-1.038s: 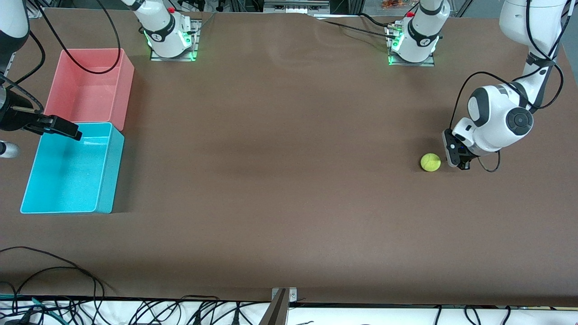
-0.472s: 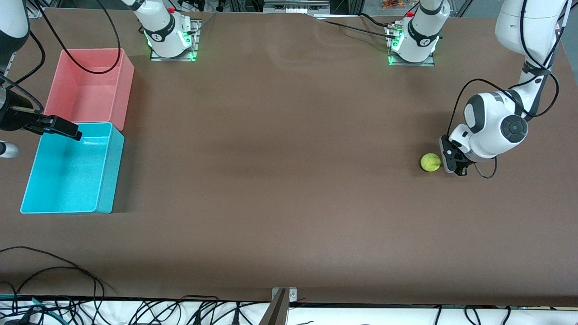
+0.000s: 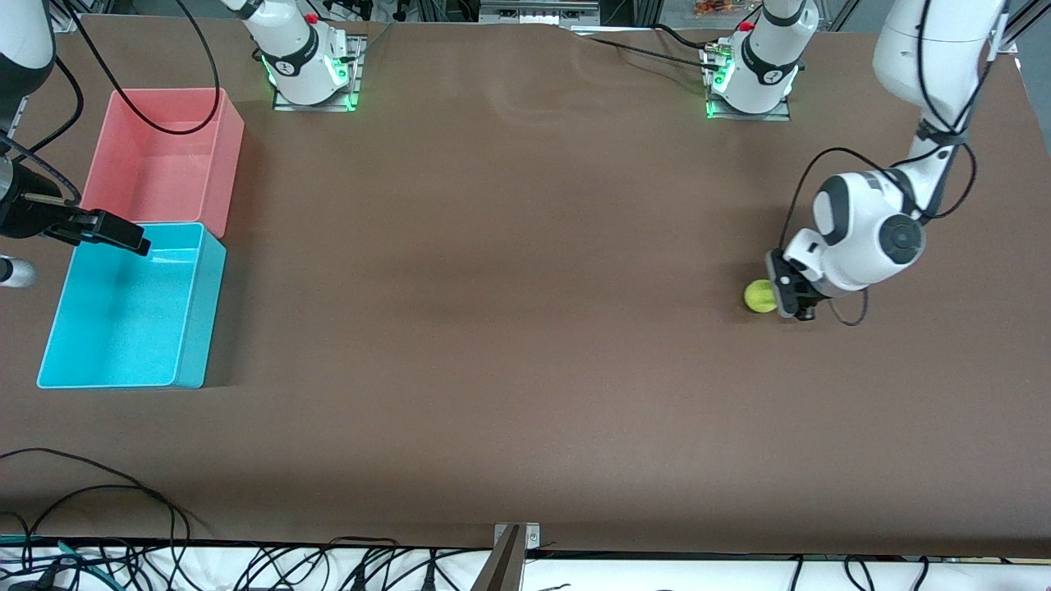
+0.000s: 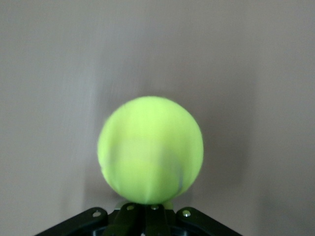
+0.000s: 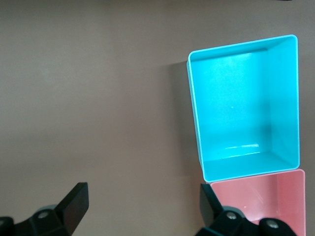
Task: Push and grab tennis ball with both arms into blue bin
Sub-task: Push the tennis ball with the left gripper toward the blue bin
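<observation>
The yellow-green tennis ball [image 3: 759,296] lies on the brown table toward the left arm's end. My left gripper [image 3: 782,294] is down at table height, shut with nothing in it, and its fingertips press against the ball's side. The left wrist view has the ball [image 4: 150,150] straight ahead of the shut left gripper [image 4: 147,210]. The blue bin [image 3: 205,304] stands at the right arm's end. My right gripper [image 3: 98,246] waits open over that bin's corner beside the pink tub. In the right wrist view the right gripper [image 5: 142,204] holds nothing and the blue bin [image 5: 194,113] is empty.
A pink tub [image 3: 232,164] touches the blue bin's end, farther from the front camera; it also shows in the right wrist view as the pink tub [image 5: 266,196]. Both arm bases [image 3: 308,74] [image 3: 751,78] sit along the table's edge. Cables lie past the near edge.
My left gripper has swept toward the right arm's end, met the ball and rolled it a short way in that direction. The right arm has stayed still.
</observation>
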Robot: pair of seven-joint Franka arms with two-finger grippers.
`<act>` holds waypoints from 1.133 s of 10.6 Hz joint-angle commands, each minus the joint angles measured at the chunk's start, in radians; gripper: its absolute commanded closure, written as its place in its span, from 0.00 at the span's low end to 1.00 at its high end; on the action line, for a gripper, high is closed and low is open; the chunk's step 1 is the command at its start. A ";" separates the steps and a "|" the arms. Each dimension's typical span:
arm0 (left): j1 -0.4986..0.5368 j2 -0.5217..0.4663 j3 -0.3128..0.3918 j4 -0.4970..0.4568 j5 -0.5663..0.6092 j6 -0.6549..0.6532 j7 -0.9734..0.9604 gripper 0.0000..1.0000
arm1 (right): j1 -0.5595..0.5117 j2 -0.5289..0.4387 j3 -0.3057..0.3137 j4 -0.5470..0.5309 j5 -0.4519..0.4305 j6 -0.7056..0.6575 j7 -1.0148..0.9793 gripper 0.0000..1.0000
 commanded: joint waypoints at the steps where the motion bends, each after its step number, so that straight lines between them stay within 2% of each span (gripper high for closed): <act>1: -0.094 0.046 -0.109 0.091 -0.024 0.004 -0.303 1.00 | 0.001 0.005 -0.001 0.018 0.002 -0.005 -0.010 0.00; 3: -0.110 0.035 -0.109 0.082 -0.022 -0.006 -0.327 1.00 | 0.000 0.005 -0.001 0.020 0.004 -0.005 -0.012 0.00; 8: -0.058 -0.029 -0.062 0.072 -0.018 -0.098 -0.207 1.00 | 0.003 0.013 0.000 0.018 0.002 -0.002 -0.010 0.00; 9: -0.056 -0.040 -0.037 0.070 -0.018 -0.104 -0.204 0.84 | 0.003 0.017 0.000 0.018 0.000 0.012 -0.012 0.00; 10: -0.056 -0.060 -0.019 0.056 -0.019 -0.106 -0.204 0.56 | 0.013 0.021 0.002 0.018 -0.001 0.015 -0.023 0.00; 11: -0.053 -0.084 0.000 0.044 -0.018 -0.109 -0.198 0.01 | 0.018 0.024 0.002 0.018 0.002 0.015 -0.070 0.00; 12: -0.043 -0.106 0.004 0.038 -0.019 -0.117 -0.198 0.00 | 0.018 0.033 0.000 0.018 0.005 0.017 -0.125 0.00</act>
